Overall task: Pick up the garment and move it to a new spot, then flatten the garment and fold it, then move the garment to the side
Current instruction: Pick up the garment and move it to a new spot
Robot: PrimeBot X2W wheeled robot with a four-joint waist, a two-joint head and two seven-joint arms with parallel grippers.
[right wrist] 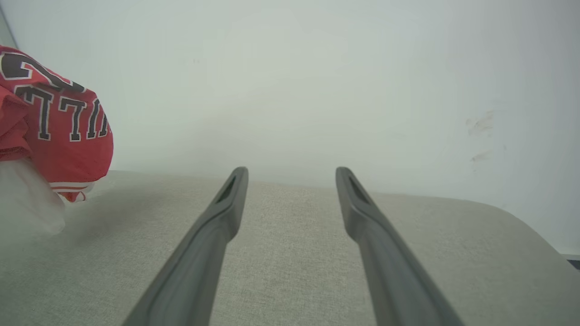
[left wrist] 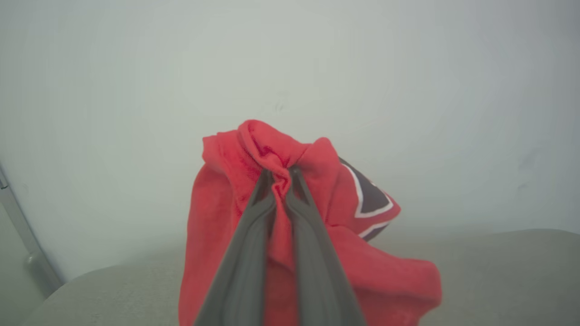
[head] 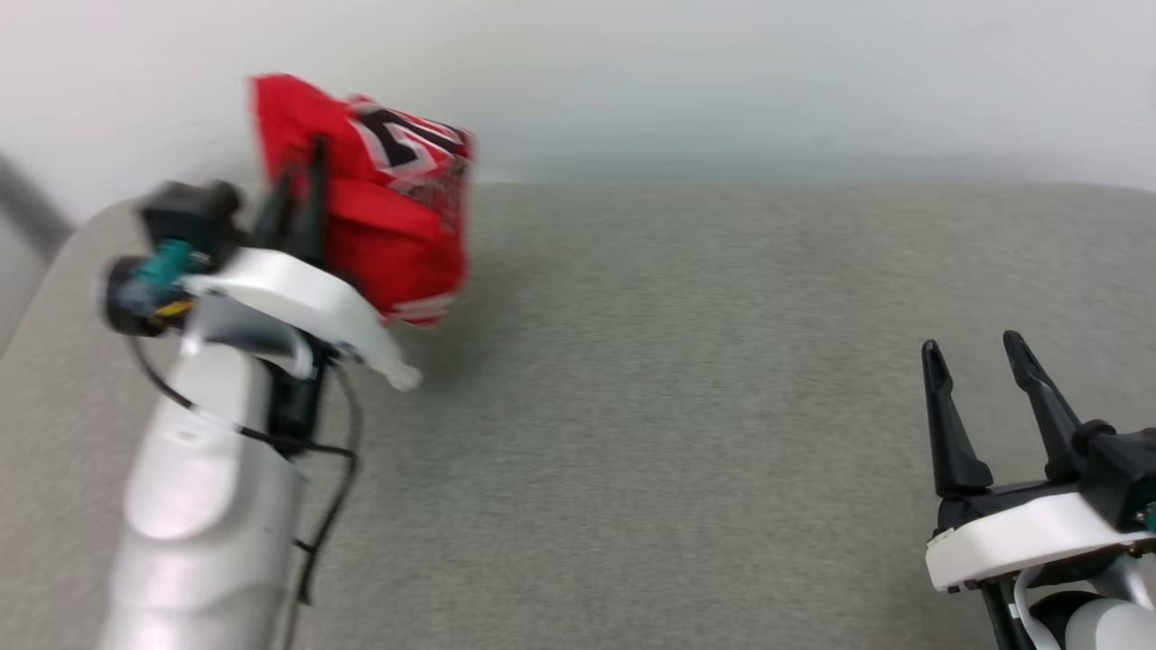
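Head: left gripper [head: 303, 164] holds the garment [head: 397, 226] bunched, lifted over the far-left corner of the desk [head: 677, 406]; pickup done, set-down, flatten, fold, side move pending. Left wrist: fingers [left wrist: 256, 217] clamped on a red fold (close-up the head blurs). Right wrist: right gripper [right wrist: 292, 171] fingers apart, empty; shows lettering inverted on garment

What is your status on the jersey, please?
Left gripper shut on red jersey, hanging bunched above grey surface. Right gripper open, idle. No obstruction seen.
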